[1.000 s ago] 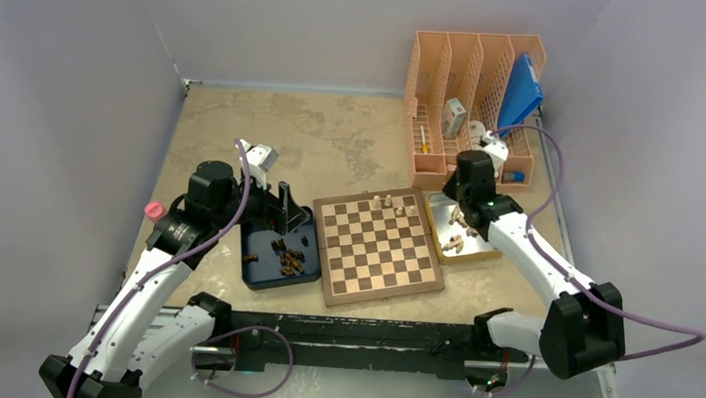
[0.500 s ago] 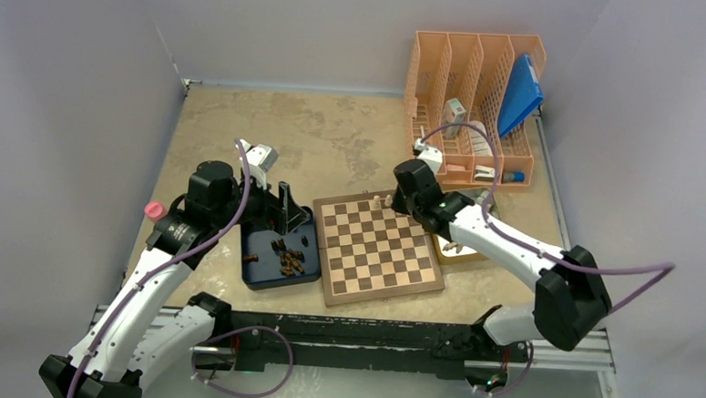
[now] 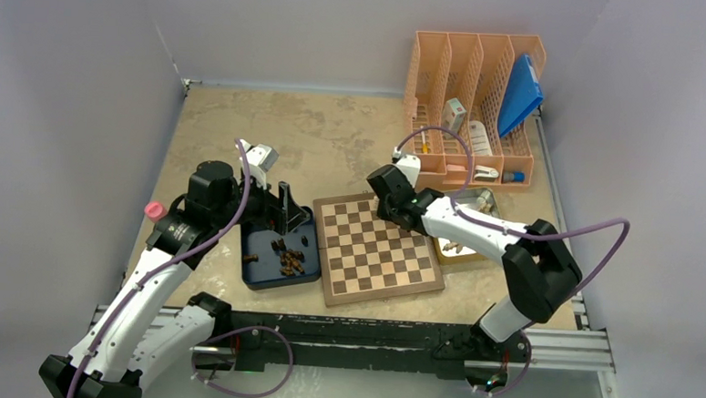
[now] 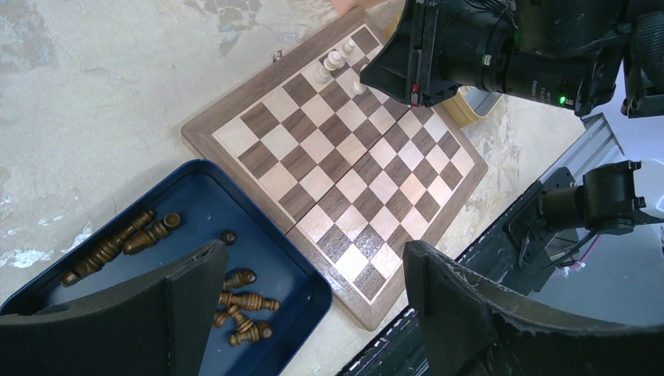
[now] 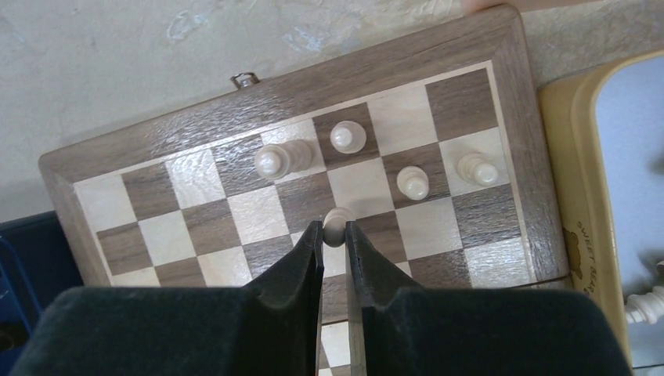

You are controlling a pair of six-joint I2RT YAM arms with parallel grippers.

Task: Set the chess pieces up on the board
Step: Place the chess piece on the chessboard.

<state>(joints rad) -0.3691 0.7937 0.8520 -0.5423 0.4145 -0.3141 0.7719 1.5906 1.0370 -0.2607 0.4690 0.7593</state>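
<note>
The board (image 3: pixel 379 248) lies in the table's middle; it also shows in the left wrist view (image 4: pixel 344 157) and the right wrist view (image 5: pixel 235 102). Several pale pieces (image 5: pixel 346 137) stand near its far edge. My right gripper (image 5: pixel 335 229) is shut on a pale piece (image 5: pixel 337 222) and holds it over the board's far rows, just before the standing ones. My left gripper (image 4: pixel 305 313) is open and empty above the dark blue tray (image 4: pixel 305 274), which holds several dark brown pieces (image 4: pixel 243 301) lying down.
A yellow tray (image 3: pixel 467 251) with pale pieces sits right of the board, partly hidden by my right arm. An orange file rack (image 3: pixel 473 105) stands at the back right. A pink cap (image 3: pixel 154 210) lies left of my left arm.
My right arm has swung left from the yellow tray to the board's far edge, carrying a pale piece. My left arm has not moved.
</note>
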